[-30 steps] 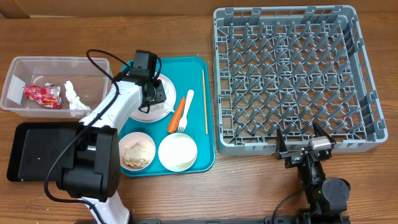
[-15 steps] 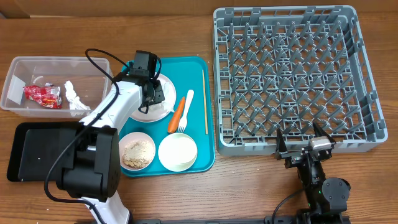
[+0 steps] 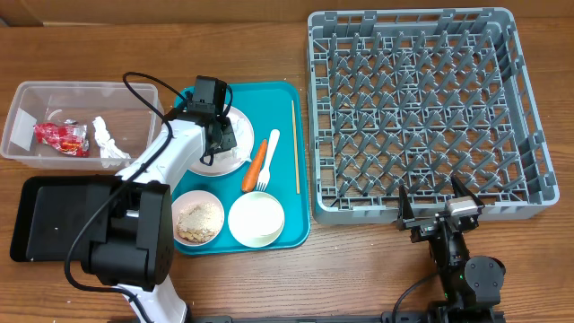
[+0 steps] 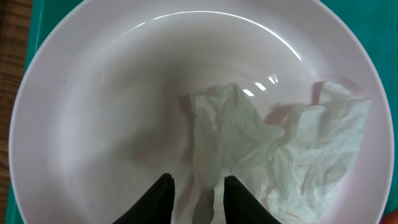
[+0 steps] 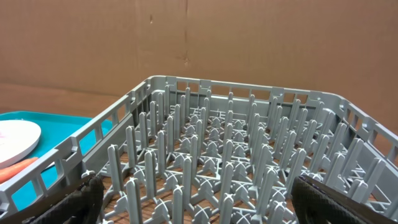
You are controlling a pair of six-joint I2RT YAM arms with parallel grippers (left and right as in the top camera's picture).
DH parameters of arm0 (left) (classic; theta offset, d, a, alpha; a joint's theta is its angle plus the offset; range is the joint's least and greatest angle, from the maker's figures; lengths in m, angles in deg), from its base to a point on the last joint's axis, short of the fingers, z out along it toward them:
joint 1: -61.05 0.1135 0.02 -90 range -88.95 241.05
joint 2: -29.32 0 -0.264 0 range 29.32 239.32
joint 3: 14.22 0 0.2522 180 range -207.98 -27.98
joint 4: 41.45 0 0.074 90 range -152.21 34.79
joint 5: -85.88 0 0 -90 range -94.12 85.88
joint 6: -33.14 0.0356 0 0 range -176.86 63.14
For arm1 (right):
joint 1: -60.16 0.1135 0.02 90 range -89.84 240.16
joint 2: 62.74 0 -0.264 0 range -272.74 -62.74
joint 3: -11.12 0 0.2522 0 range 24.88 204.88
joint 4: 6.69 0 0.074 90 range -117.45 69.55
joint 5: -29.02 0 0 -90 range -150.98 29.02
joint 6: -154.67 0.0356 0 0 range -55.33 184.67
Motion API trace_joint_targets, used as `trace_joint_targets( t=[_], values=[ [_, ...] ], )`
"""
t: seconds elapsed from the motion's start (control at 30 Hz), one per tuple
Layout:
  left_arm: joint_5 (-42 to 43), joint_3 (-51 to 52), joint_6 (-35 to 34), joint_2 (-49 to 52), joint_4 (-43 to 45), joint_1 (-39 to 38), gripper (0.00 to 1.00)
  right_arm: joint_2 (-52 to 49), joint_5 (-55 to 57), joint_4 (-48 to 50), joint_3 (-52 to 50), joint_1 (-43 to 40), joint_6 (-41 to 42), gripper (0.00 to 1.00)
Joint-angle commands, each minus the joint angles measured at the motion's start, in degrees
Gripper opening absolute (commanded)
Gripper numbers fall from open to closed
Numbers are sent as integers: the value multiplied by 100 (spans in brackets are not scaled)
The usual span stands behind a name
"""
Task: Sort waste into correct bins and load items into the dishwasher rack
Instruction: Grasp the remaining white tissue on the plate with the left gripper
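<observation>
Left gripper (image 4: 200, 194): jaws narrower than a second ago, astride a fold of the tissue (image 4: 280, 155) on the plate (image 4: 93, 112), grip unconfirmed; transfer to tub (image 3: 54, 103) pending; right gripper (image 5: 202, 196) wide open, empty.

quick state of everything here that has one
left gripper, jaws narrow, astride a tissue fold, grip unclear
right gripper, open, empty
crumpled tissue, lying on plate
dishwasher rack, empty
clear tub, holds red wrapper, second tissue
black tray, empty
left bowl, rice scraps inside
right bowl, empty
</observation>
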Motion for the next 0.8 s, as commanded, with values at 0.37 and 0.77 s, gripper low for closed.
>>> trace_joint_targets(
  t=[0.37,0.77],
  values=[
    [-98,90,-13,-22,39,0,28,61,-31,24,-61,-28,-2,100],
    [-98,120,-13,-22,66,0,27,61,-33,24,-61,-28,-4,100]
  ],
)
